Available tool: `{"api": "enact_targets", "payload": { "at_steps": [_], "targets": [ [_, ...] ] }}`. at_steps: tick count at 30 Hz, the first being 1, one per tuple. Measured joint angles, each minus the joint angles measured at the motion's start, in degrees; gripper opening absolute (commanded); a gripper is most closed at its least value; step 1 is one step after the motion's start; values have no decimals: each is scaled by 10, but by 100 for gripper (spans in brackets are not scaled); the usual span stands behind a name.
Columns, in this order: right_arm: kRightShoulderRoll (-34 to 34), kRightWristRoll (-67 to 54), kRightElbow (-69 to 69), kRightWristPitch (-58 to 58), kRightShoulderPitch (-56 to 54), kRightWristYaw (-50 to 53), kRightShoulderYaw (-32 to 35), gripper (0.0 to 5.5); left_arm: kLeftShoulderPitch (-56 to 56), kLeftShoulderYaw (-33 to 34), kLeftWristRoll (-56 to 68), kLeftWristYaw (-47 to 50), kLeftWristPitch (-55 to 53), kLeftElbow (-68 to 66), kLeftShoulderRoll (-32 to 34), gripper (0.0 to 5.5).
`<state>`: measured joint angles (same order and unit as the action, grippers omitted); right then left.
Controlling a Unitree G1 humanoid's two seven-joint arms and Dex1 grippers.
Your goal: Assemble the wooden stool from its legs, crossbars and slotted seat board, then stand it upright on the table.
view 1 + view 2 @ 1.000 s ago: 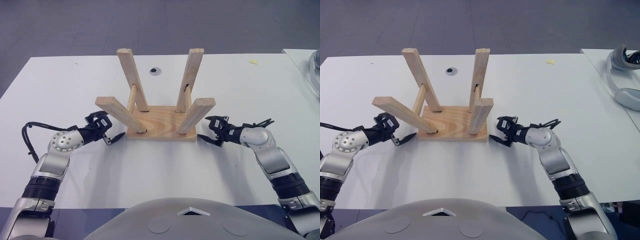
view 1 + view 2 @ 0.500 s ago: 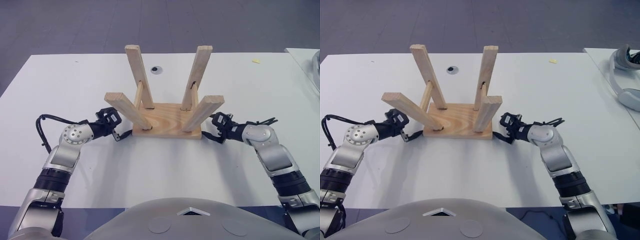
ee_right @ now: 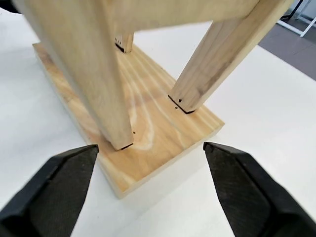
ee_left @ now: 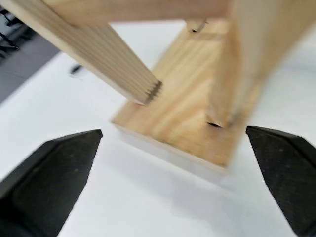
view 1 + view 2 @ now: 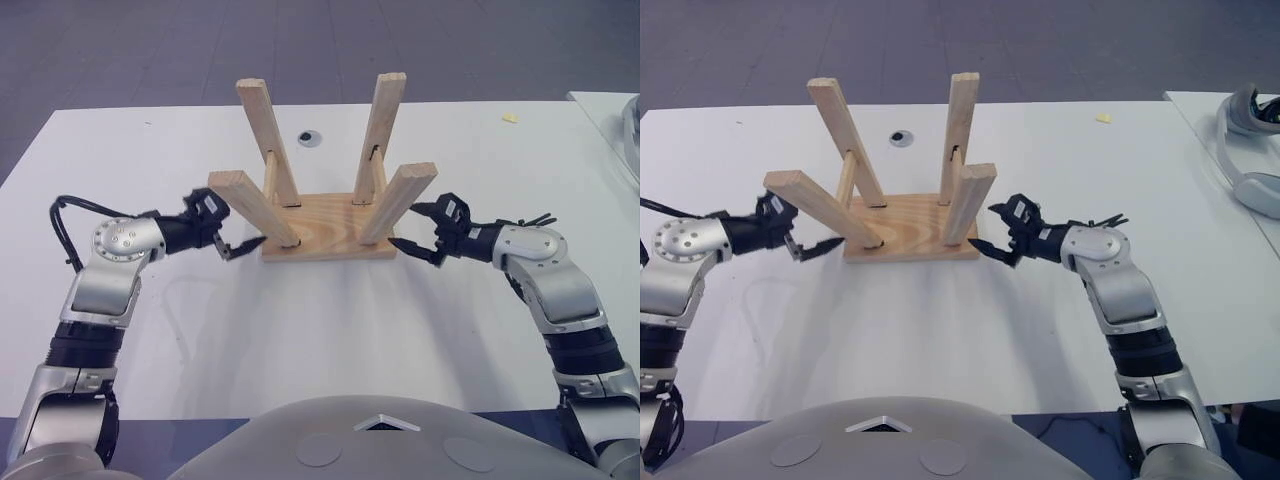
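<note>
While the upturned pale wooden stool is sitting between them, left gripper and right gripper are both gaping wide.

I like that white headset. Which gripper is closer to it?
Right. The right gripper sits at the seat board's right end, toward the headset; the left gripper is at the far end.

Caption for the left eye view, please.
Inverted stool rests seat-down on the white table, legs up, flanked by the open left tool and open right tool.
</note>
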<state>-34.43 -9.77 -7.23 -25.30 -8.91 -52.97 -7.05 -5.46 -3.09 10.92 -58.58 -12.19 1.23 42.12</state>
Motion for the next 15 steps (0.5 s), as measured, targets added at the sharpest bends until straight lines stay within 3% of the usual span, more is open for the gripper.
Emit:
{"api": "enact_targets", "payload": {
  "at_steps": [4,8,15],
  "targets": [
    [-2,-13,62,24,-50,-31,-1,400,-32,-8,7,-53,7,-62,13,540],
    [17,-34,101,32,-92,-63,-6,400,-131,-20,20,-83,31,-148,-35,540],
    [3,-46,114,20,-102,-126,-22,400,-160,-65,29,-144,39,-186,-81,540]
  ]
}}
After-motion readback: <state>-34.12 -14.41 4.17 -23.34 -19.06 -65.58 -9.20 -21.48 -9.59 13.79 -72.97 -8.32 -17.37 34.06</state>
